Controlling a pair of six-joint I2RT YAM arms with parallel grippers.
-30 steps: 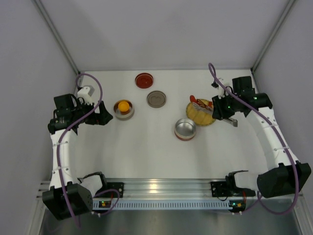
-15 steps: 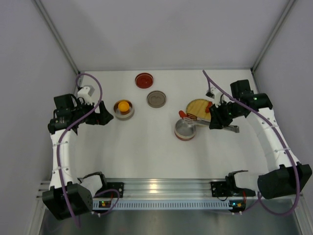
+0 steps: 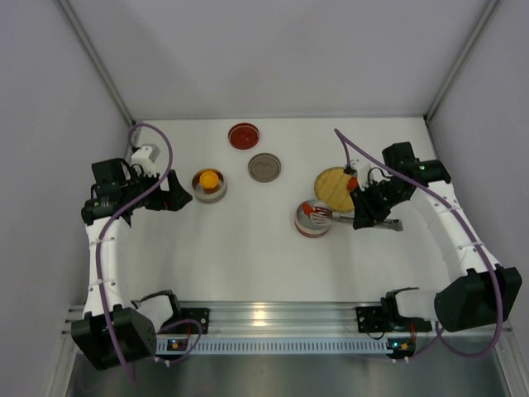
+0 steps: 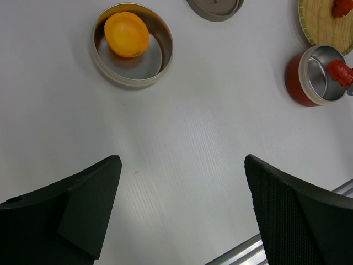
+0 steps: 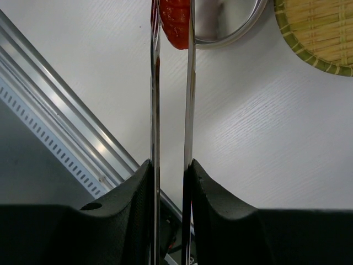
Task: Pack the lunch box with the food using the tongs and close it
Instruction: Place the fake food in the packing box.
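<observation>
From the overhead camera I take the red-walled tin (image 3: 312, 218) as my marker on the white table (image 3: 248, 265). The right arm (image 3: 450, 223) reaches in from the tin's right side. The left arm (image 3: 103, 248) sits well off to the tin's left.

The left gripper (image 4: 182, 160) hangs spread wide with nothing between its fingers. The right gripper (image 5: 171, 165) is pressed in on the tongs (image 5: 190, 99), its fingers squeezing the two metal arms almost together.

The yellow woven plate (image 3: 332, 180) lies just beyond the tin and slightly to its right. A cream-walled tin (image 3: 209, 185) stands well to the left of the red-walled one, with the orange piece (image 4: 127, 34) inside it. The grey lid (image 3: 264, 167) lies beyond the red-walled tin and to its left, and the red lid (image 3: 244, 135) lies farther out the same way.

The tongs stretch from the gripper to the red-walled tin, and their tips pinch a red piece (image 5: 175, 22) over the tin's opening toward its back-left side. I cannot tell whether it touches the metal. A second red piece (image 4: 342, 6) rests on the plate.
</observation>
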